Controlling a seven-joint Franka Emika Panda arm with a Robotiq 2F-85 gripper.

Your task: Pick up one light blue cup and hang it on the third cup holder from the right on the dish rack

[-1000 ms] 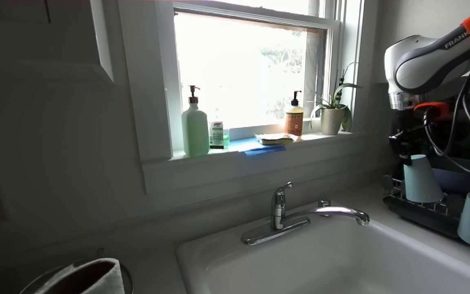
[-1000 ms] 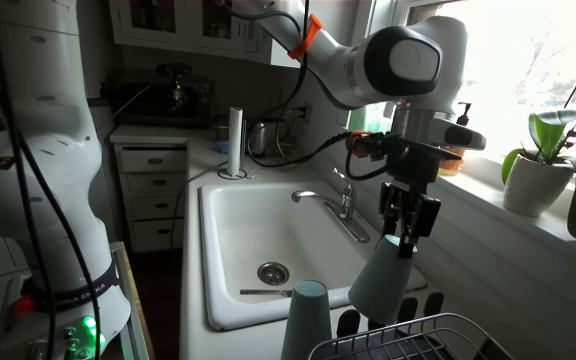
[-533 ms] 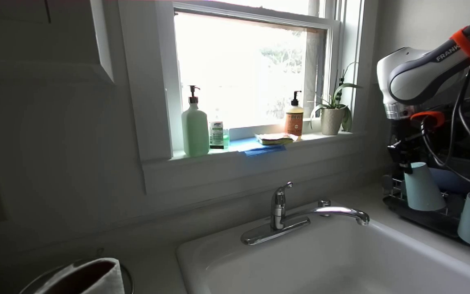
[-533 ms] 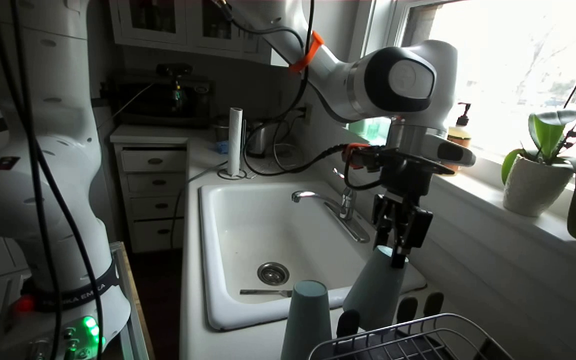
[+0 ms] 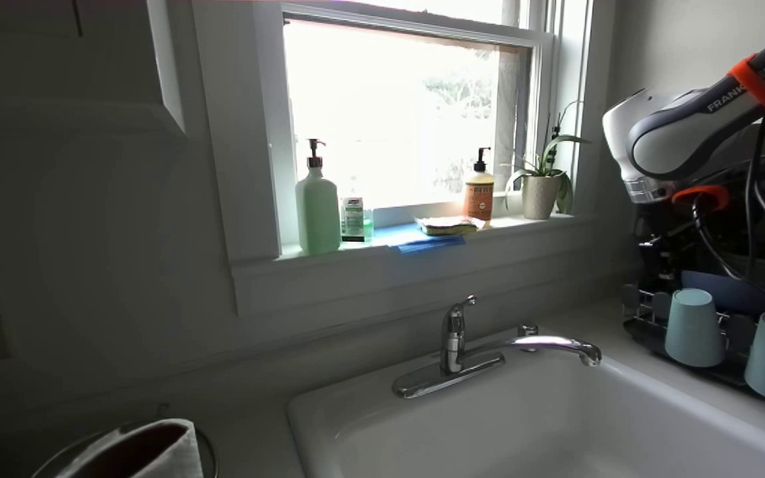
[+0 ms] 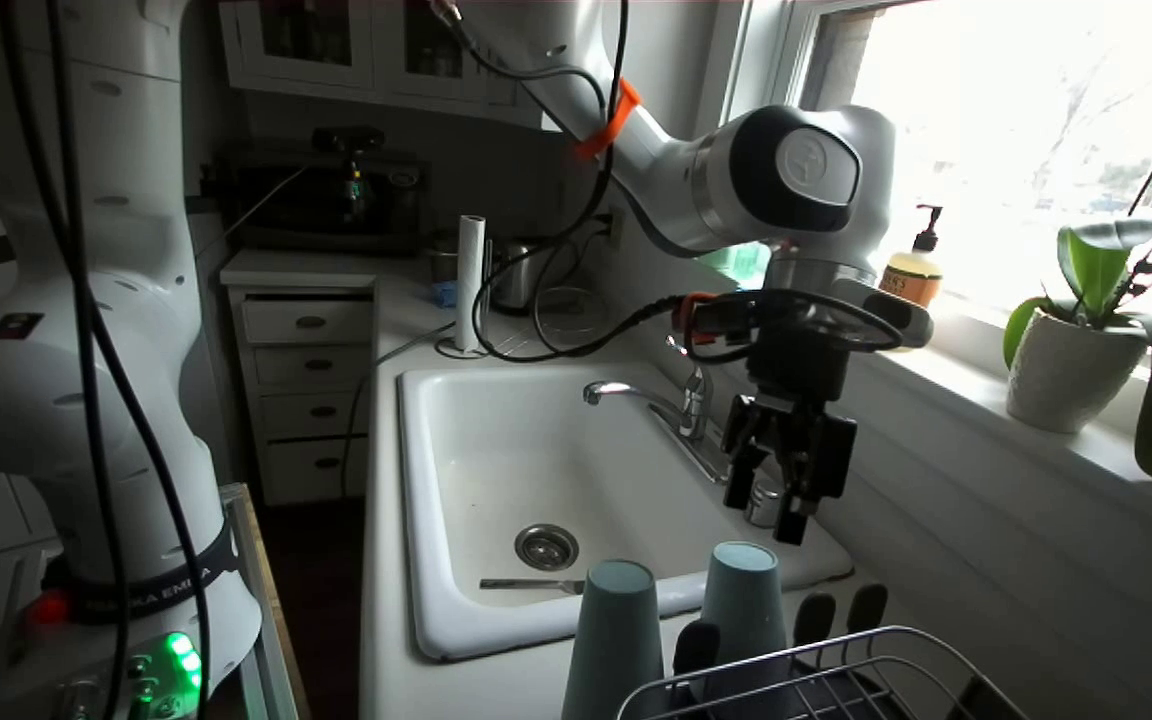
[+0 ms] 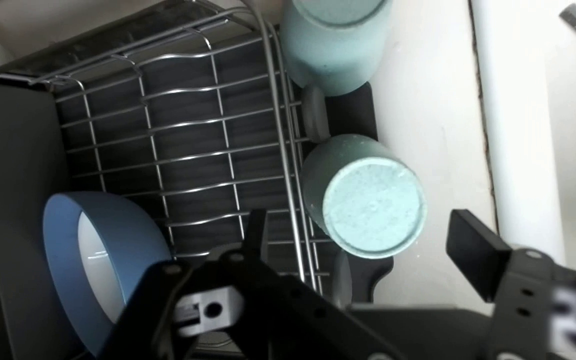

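Note:
The light blue cup [image 7: 374, 207] sits bottom up along the outer edge of the dish rack [image 7: 188, 105], over a holder that it hides. Its wall looks nearly upright in both exterior views. A rounded grey holder [image 7: 314, 114] shows on one side of it and another holder [image 7: 340, 282] on the opposite side. My gripper [image 6: 764, 508] hangs just above and beside the cup [image 6: 748, 600], open, its fingers spread wide and apart from it. A similar pale blue cup [image 7: 338, 50] stands inverted on the same edge. Which holder from the right is used, I cannot tell.
A blue bowl [image 7: 133, 235] leans inside the rack. The white sink [image 6: 416, 480] lies alongside, with a faucet [image 6: 696, 400] and a utensil [image 6: 531, 584]. A potted plant [image 6: 1076, 370] and soap bottles [image 5: 479, 196] line the windowsill.
My gripper came down with the cup tilted in its grip, then opened. The cup has dropped lower, straightened and come free of the fingers.

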